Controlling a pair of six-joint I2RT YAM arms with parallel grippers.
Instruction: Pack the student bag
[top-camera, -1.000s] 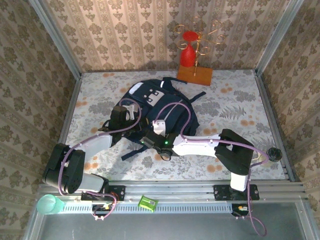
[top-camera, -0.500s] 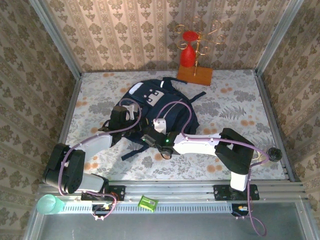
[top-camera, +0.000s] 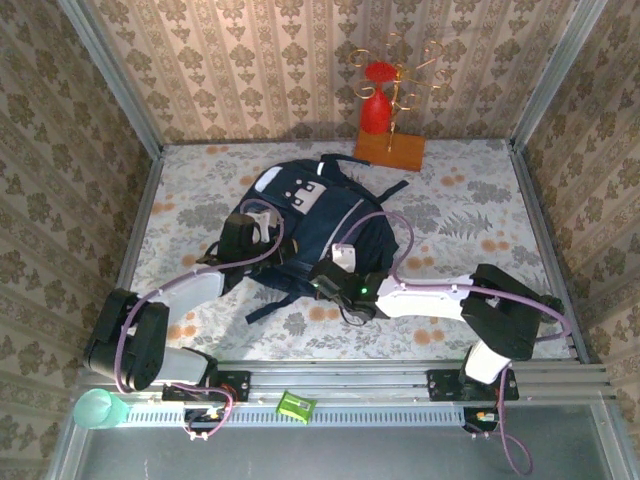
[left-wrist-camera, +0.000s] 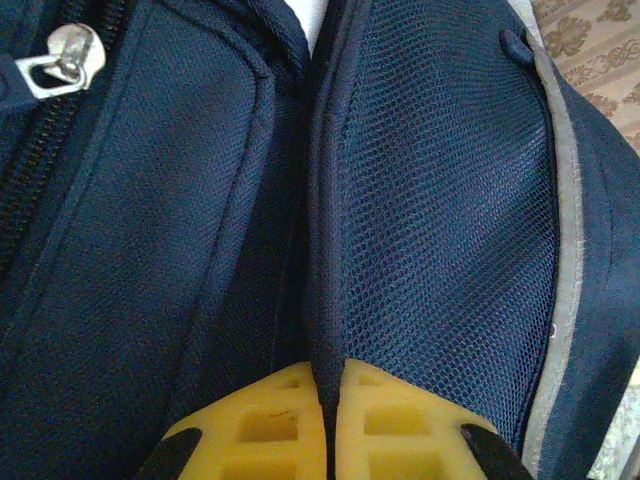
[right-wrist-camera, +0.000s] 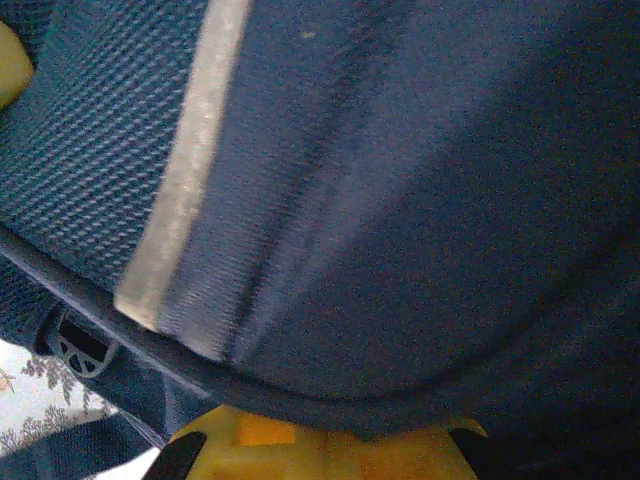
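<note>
R hand (right-wrist-camera: 330, 447) rightward; bag (top-camera: 300, 222) on floral table (top-camera: 480, 200)

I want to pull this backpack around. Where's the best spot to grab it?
Probably a raised piped seam on the student bag, pinched from the near left as the left gripper does. That ridge stands up from the flat, floppy fabric, so it is easy to pinch.

Student bag (top-camera: 320, 225), navy: one. Robot arms: two, left arm (top-camera: 192, 290) and right arm (top-camera: 432, 298). Gold wire stand (top-camera: 405, 72) on wooden base (top-camera: 390, 150): one. Red ornament (top-camera: 375, 108): one. Small green block (top-camera: 295, 405): one. Teal cup (top-camera: 95, 408): one.
</note>
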